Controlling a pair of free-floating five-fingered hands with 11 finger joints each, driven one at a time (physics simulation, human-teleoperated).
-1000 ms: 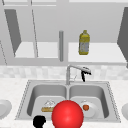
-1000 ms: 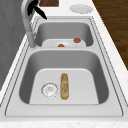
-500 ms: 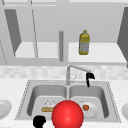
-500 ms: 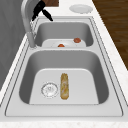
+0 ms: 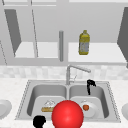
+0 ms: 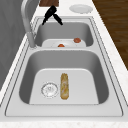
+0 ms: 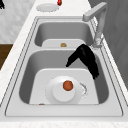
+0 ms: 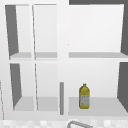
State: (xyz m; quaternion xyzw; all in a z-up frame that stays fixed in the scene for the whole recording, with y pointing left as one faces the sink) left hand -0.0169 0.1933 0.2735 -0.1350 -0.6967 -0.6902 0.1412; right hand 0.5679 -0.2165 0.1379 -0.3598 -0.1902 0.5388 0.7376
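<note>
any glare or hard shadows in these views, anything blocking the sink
Front view: flat even light, no glare; a big red ball covers the sink's near middle. Right side view: soft shading under the right hand, plate evenly lit. Upper view: grey shading inside the cabinet.

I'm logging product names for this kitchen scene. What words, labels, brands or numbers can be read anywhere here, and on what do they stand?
No text can be read.
The yellow bottle on the cabinet shelf carries a pale label, too blurred to show any letters.
The plate, the sink and the tap bear no markings.
</note>
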